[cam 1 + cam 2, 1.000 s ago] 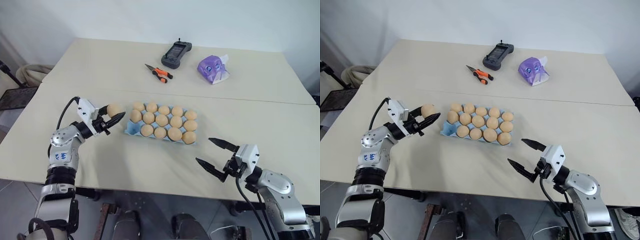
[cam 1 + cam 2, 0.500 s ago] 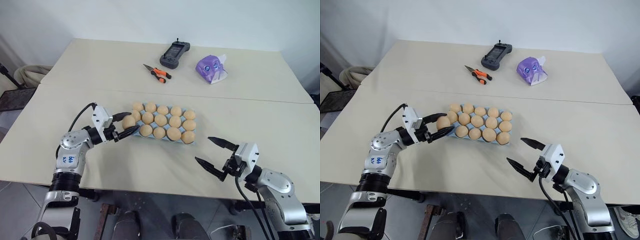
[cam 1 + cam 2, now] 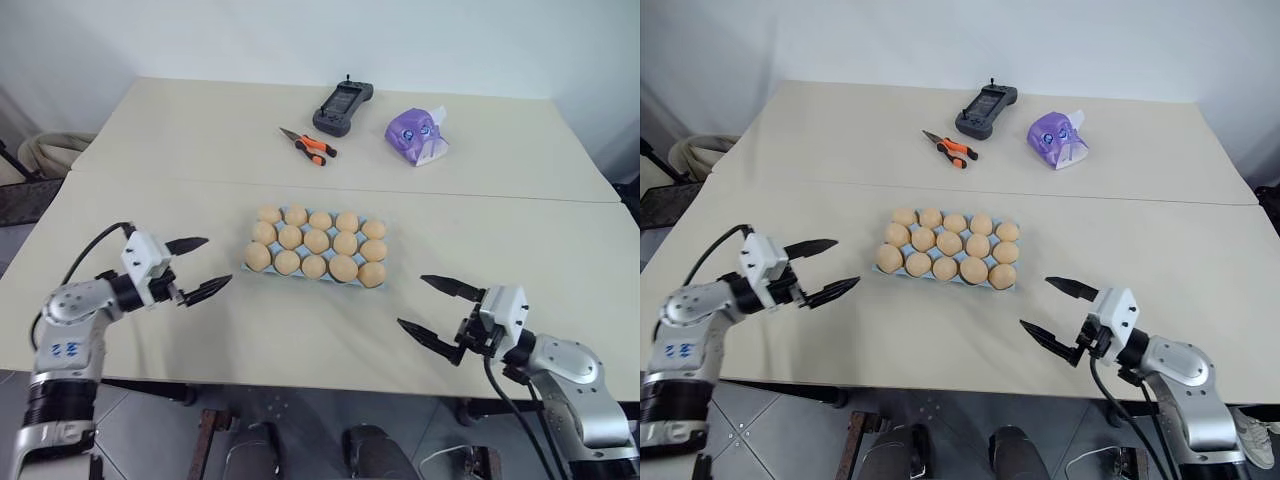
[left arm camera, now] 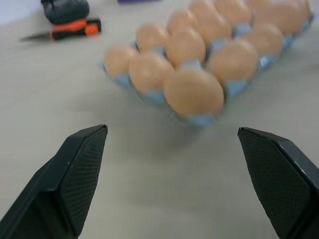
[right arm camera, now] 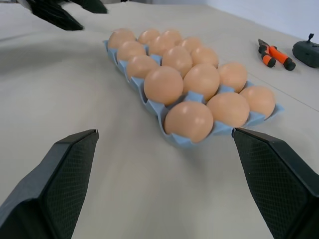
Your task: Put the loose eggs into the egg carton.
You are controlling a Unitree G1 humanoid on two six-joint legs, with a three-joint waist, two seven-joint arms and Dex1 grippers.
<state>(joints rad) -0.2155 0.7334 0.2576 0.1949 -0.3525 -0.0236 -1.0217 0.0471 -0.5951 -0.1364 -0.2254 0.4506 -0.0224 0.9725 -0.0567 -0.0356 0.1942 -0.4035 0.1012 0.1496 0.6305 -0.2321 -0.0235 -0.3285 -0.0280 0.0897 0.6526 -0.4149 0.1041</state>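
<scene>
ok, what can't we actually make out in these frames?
- Carton cups: eggs cover them in the head views, so cup floors are hidden.
- Handheld device at the far table edge: too small to read any markings.
- Purple pack: print too small to read.
- Pliers: blurred in the left wrist view.
- Right end effector fingers: bases cut off in its wrist view.

Eggs in carton, mid-bench
Eggs (image 3: pixel 315 243) fill the egg carton (image 3: pixel 251 267); pliers (image 3: pixel 307 144), controller (image 3: pixel 343 105), tissue pack (image 3: pixel 417 135) lie behind.
</scene>
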